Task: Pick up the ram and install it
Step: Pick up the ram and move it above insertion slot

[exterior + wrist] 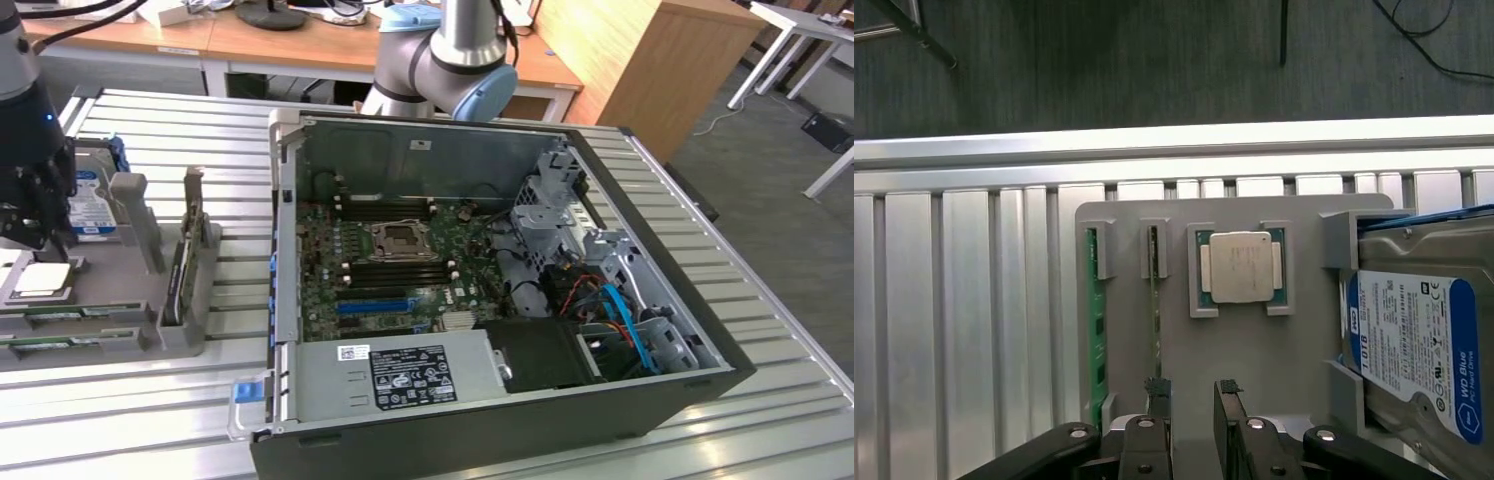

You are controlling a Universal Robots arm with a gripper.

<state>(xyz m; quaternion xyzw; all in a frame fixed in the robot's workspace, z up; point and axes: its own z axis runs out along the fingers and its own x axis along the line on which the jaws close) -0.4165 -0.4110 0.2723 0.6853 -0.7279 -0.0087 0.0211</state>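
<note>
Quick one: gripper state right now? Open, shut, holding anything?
Gripper: open, holding nothing, over the grey tray that holds the ram.

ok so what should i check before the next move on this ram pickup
1. Fingers open and empty: ok.
2. Ram in place: ok; the green ram stick and a second ram stick stand on edge in the grey holder.
3. Fingers straddling a stick: not ok; one finger lines up with the second ram stick, and the gap lies over bare holder.
4. Neighbours clear: ok; the processor chip and hard drive sit apart from both sticks.
5. Computer case open, motherboard exposed: ok.
6. Free memory slot: cannot tell.
</note>
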